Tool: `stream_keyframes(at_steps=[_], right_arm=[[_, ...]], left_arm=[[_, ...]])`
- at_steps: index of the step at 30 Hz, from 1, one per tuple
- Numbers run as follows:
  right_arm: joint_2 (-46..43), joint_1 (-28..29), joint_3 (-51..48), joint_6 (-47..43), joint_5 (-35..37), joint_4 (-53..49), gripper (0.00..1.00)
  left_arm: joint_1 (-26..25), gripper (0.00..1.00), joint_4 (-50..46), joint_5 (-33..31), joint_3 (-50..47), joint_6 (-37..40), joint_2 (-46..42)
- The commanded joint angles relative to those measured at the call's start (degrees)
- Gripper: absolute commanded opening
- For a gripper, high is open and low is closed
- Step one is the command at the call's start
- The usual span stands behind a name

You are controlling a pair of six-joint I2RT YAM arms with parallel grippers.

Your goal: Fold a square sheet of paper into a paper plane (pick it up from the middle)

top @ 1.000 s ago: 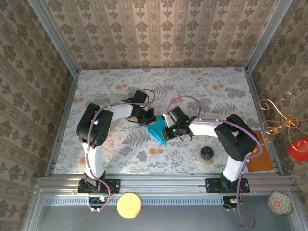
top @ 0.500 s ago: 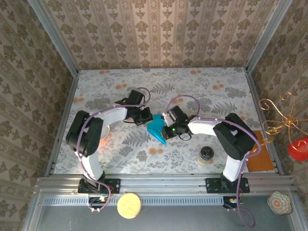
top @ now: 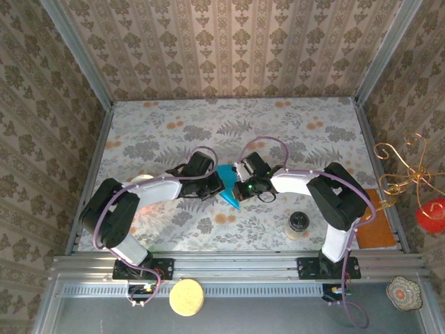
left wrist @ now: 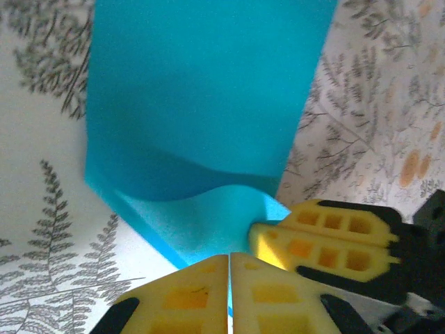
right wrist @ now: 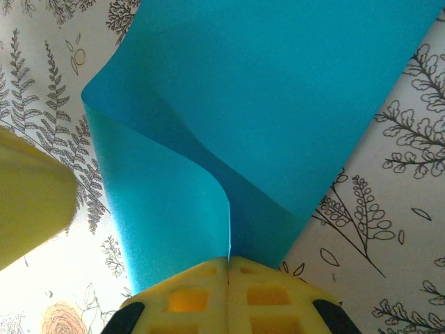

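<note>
The square sheet of paper point(top: 228, 185) is teal-blue and sits mid-table, bent over on itself, with a gripper at each side. In the left wrist view the paper point(left wrist: 201, 90) curves up from the tablecloth, and my left gripper point(left wrist: 229, 256) is shut with a thin strip of teal between its yellow fingers. The right gripper's fingers point(left wrist: 327, 240) press in from the right. In the right wrist view my right gripper point(right wrist: 228, 259) is shut on the curled edge of the paper point(right wrist: 278, 90). A left finger point(right wrist: 28, 202) shows at the left edge. From above, the left gripper point(top: 213, 185) and the right gripper point(top: 239, 185) nearly meet.
A small black cylinder point(top: 300, 223) stands on the floral table point(top: 292, 132) near the right arm's base. An orange-brown sheet point(top: 379, 226) lies at the right edge. Off the table are a yellow round sponge point(top: 186, 297), a gold wire ornament point(top: 407, 174) and a small dish point(top: 404, 292).
My left arm has swung down towards the near side, bringing its gripper from the paper's far-left corner to its left side. The paper looks narrower and more bunched. The right gripper has barely moved.
</note>
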Motion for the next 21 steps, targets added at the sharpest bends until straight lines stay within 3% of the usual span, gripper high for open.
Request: stream_keyframes(at_steps=[1, 21], right_arm=[[2.3, -0.3, 0.4, 0.5, 0.8, -3.6, 0.0], [3.0, -0.4, 1.0, 0.5, 1.3, -4.4, 0.0]], left_arm=[[-0.8, 0.11, 5.7, -0.1, -1.0, -4.5, -0.6], [-2.0, 0.11, 4.7, -1.4, -2.2, -5.6, 2.2]])
